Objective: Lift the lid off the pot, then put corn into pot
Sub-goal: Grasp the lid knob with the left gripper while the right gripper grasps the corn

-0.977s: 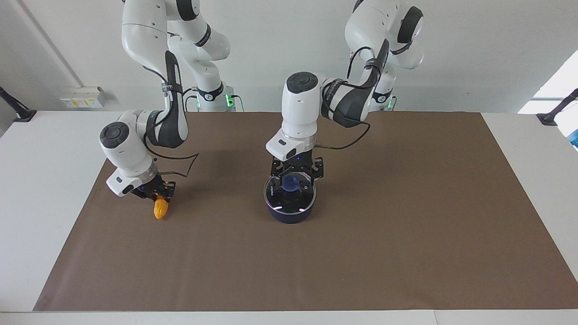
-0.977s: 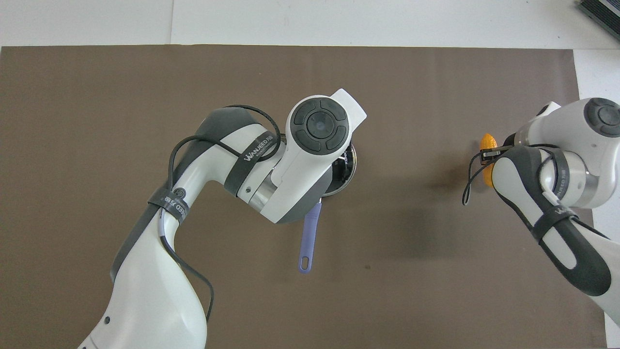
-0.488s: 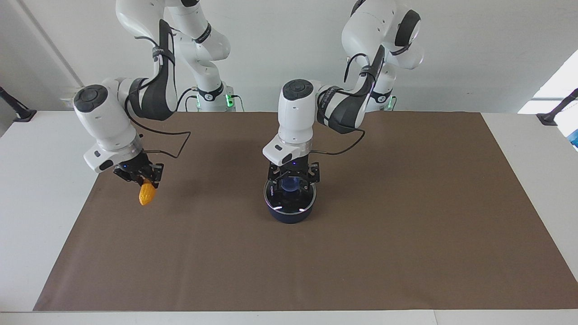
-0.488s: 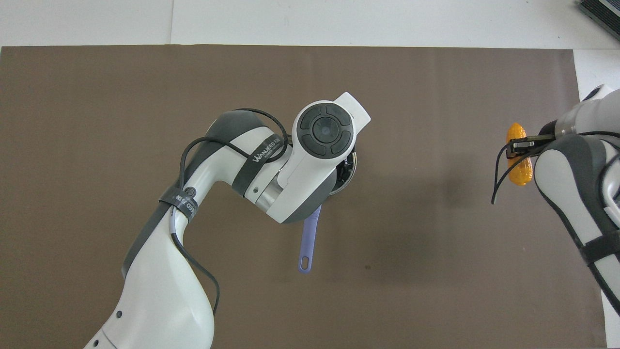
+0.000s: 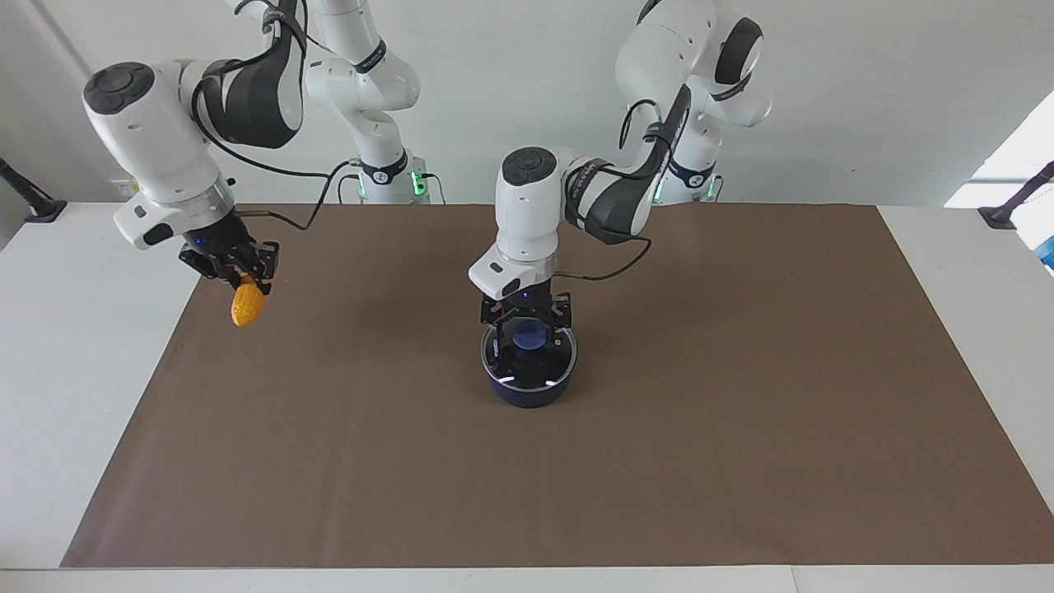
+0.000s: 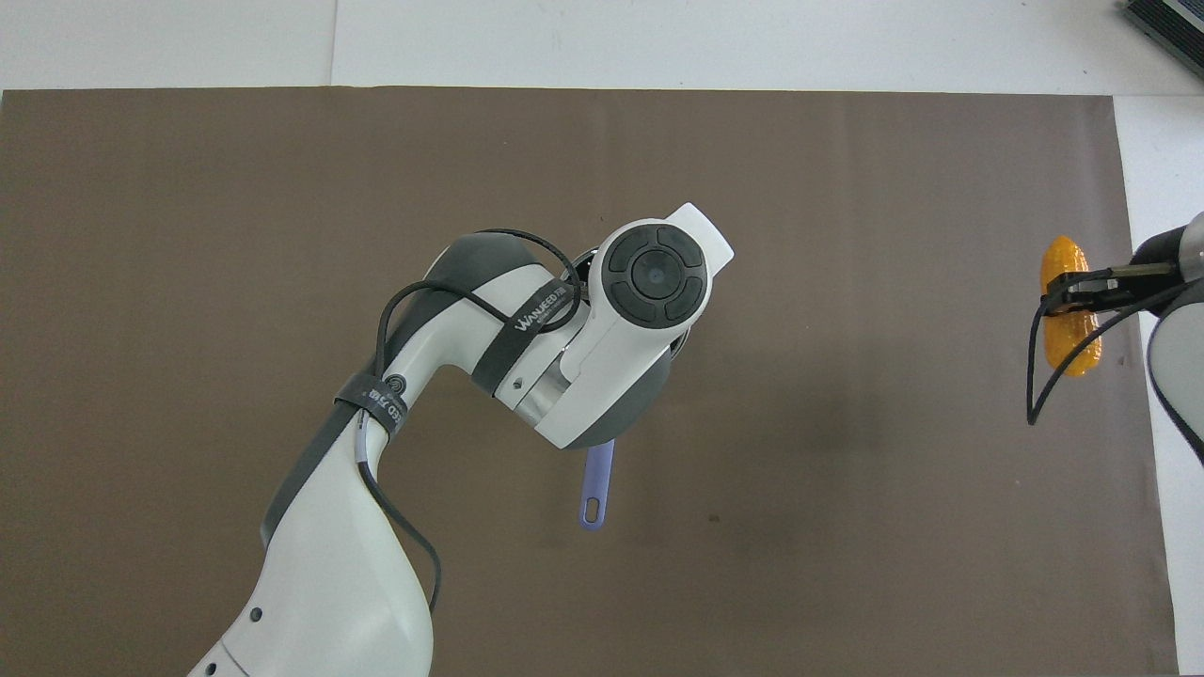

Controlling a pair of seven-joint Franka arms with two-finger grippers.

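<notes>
facing view first. the right gripper (image 5: 240,278) is seen in the upper left of the frame, and it has been carried a good way up since a second ago, when it sat low over the brown mat (image 5: 741,412). the corn (image 5: 247,305) is clamped between its fingers and hangs in the air over the mat's edge at the right arm's end of the table. so the corn pickup looks done and it's probably just being kept ready.

in the middle of the frame the left gripper (image 5: 527,325) is parked at the blue knob of the lid (image 5: 539,375), fingers set on either side of the knob; whether it's actually pinched can't be told. compared with a second ago the wrist has been lowered a bit, and the lid is still sitting on the pot (image 5: 527,397), so step one isn't finished yet.

overhead view. the pot and lid are almost totally covered by the left arm; only the pot's handle (image 6: 596,484) is shown, poking out toward the bottom of the frame, which the facing view doesn't give at all. the corn (image 6: 1069,324) is seen at the right edge with a black finger across it, but its height isn't readable here, that's only got from the facing view.
</notes>
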